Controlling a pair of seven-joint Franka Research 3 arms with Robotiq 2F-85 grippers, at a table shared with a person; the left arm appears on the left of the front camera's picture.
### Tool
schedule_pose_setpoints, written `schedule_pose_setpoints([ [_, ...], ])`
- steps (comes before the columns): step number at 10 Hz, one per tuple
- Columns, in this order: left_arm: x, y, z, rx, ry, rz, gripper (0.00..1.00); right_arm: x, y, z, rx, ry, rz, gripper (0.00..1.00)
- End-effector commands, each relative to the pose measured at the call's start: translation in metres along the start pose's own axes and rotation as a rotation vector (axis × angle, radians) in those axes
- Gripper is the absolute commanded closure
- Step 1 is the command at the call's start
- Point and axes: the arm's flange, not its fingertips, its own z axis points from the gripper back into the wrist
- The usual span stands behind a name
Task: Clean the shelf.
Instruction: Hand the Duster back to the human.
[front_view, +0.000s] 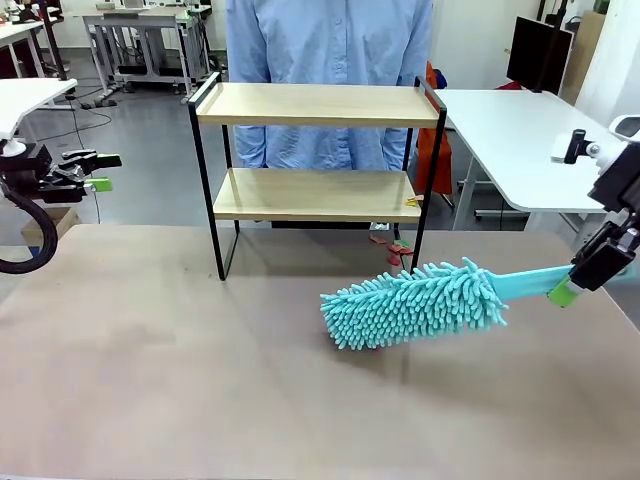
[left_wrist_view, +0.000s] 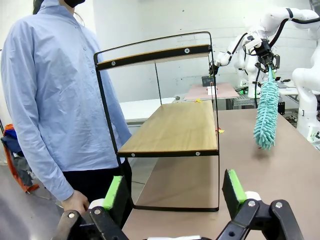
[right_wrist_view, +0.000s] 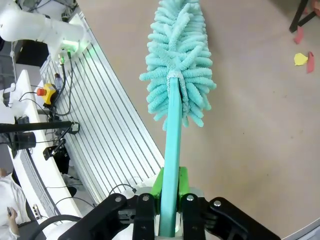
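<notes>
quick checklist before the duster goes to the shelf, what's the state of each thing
1. Grip: right gripper shut on the flat handle of the fluffy turquoise microfibre duster: ok.
2. Duster head hangs above the table, short of the rack: ok.
3. Two-tier wooden shelf in its black metal frame upright, top board bare, yellow scraps on the lower one: ok.
4. Left gripper open, holding nothing, off to the side: ok.
5. Person in a light blue shirt close behind the shelf: not ok.
</notes>
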Motion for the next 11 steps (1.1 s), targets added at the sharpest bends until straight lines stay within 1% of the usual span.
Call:
schedule_pose_setpoints([
  [1, 0.003, -0.001, 0.0, 0.001, 0.0, -0.007, 0.0, 0.0, 0.002, 0.002, 0.002, -0.003, -0.016, 0.88],
  [2, 0.0, 0.0, 0.0, 0.0, 0.0, 0.0, 0.0, 0.0, 0.002, 0.002, 0.002, -0.003, -0.016, 0.88],
  [3, 0.016, -0.016, 0.024, 0.02, -0.077, 0.03, 0.0, 0.0, 0.0, 0.0, 0.0, 0.0, 0.0, 0.88],
  [4, 0.042, -0.039, 0.028, 0.002, -0.097, 0.045, 0.0, 0.013, -0.009, 0.013, 0.052, -0.047, 0.124, 0.88],
  [5, 0.065, -0.07, 0.025, -0.014, -0.058, 0.034, 0.0, 0.023, -0.023, 0.024, 0.12, -0.097, 0.253, 0.88],
  [7, 0.086, -0.124, 0.01, 0.008, 0.063, 0.094, 0.0, 0.033, -0.05, 0.031, 0.221, -0.159, 0.394, 0.88],
  [8, 0.095, -0.151, 0.002, 0.016, 0.088, 0.117, 0.0, 0.035, -0.061, 0.034, 0.261, -0.19, 0.466, 0.88],
  [9, 0.107, -0.174, -0.004, 0.044, 0.102, 0.132, 0.0, 0.037, -0.069, 0.038, 0.299, -0.231, 0.58, 0.88],
  [10, 0.109, -0.191, -0.015, 0.049, 0.096, 0.18, 0.0, 0.04, -0.079, 0.042, 0.295, -0.261, 0.635, 0.88],
  [11, 0.108, -0.204, -0.029, 0.049, 0.118, 0.212, 0.0, 0.042, -0.089, 0.043, 0.311, -0.294, 0.677, 0.88],
])
